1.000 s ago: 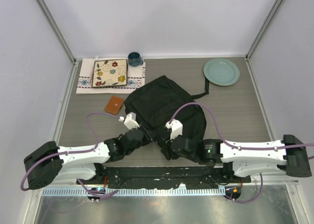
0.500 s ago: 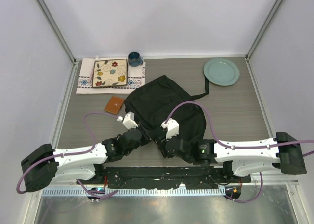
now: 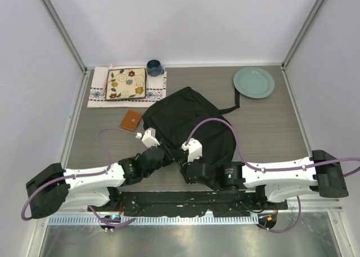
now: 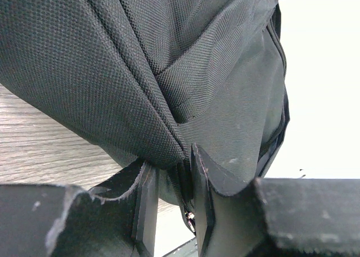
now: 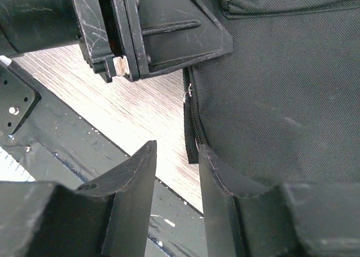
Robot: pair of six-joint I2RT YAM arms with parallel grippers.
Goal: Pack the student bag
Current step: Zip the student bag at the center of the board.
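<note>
Gripping the large black soft fabric backpack [image 3: 188,116].
Our left gripper [image 4: 170,172] clamps its near edge; our right gripper [image 5: 177,153] is closing on it too.

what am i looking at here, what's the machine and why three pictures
A left arm and a right arm are bolted at the table's near edge. The wide picture looks down from above; the two close-ups come from wrist cameras. On the table lie a black student bag, a floral tray on a cloth, a blue mug, a brown wallet and a green plate. The left end effector pinches a fold of the bag's fabric. The right end effector is closing on the bag's near edge, not yet holding it.
</note>
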